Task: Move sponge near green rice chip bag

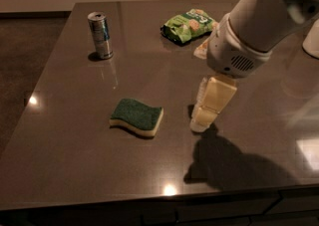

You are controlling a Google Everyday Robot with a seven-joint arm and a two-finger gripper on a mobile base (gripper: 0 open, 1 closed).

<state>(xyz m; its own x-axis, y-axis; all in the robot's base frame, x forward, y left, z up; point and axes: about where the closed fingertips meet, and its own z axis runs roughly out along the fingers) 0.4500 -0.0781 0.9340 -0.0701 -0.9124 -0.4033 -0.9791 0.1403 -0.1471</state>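
Sponge (137,116) lies flat on the dark bench (70,170), green scouring face up, a little left of the middle and well apart from the green rice chip bag (189,25), which sits at the far edge. A silver-blue can (100,35) stands upright at the far left, clear of both.

The claw (200,120) hangs tip-down just right of the sponge, low over the bench, near the sponge but not touching it. It carries nothing. Whether it is apart or together cannot be told from this angle, since one pale pad hides the other.

The step in hand looks like the approach for the grasp, so the task is barely begun. To do it well, the claw should shift left until it is centred over the sponge, and it should be spread wider than the sponge's short side while descending. Closing across that narrow width, rather than along the wavy length, gives the surer hold. The foam will squash, so a firm squeeze low on the pale layer should keep it from slipping or tipping out.

Once lifted, the path runs to the far edge toward the bag. The bulky wrist housing (239,56) already sits close to the bag, so the sponge is best set down on the near side of it, close but not on top, to avoid shoving the light packet away.
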